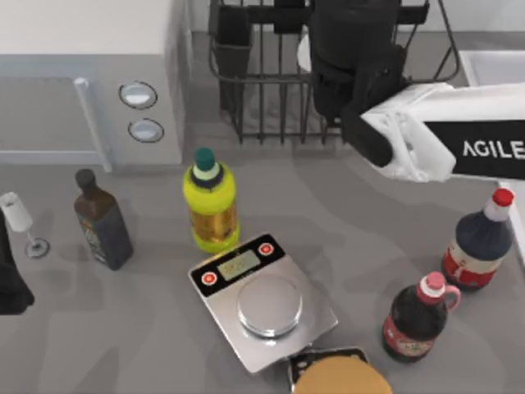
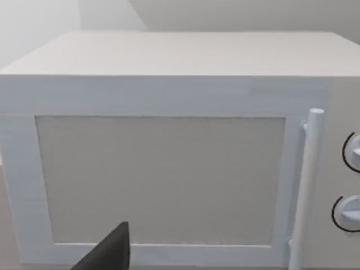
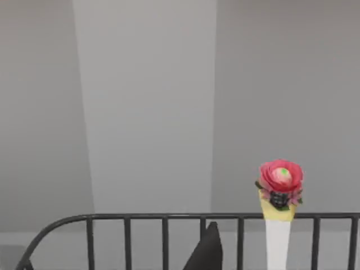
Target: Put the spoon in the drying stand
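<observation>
Grey counter w/ microwave (image 1: 82, 74) at back left, scale (image 1: 262, 300) centre front, bottles around; right gripper (image 1: 353, 74) is over the rack (image 1: 246, 90) at back centre, left arm parked at the left edge. Right wrist view has the spoon (image 3: 279, 216), white handle topped w/ a pink rose, upright above the rack rail beside a dark fingertip (image 3: 208, 250), so prob. held, but can't tell the finger gap. Step looks like the place phase: next = lower spoon between the bars, or over to the cup (image 1: 234, 45) at the rack's left corner, then release.
</observation>
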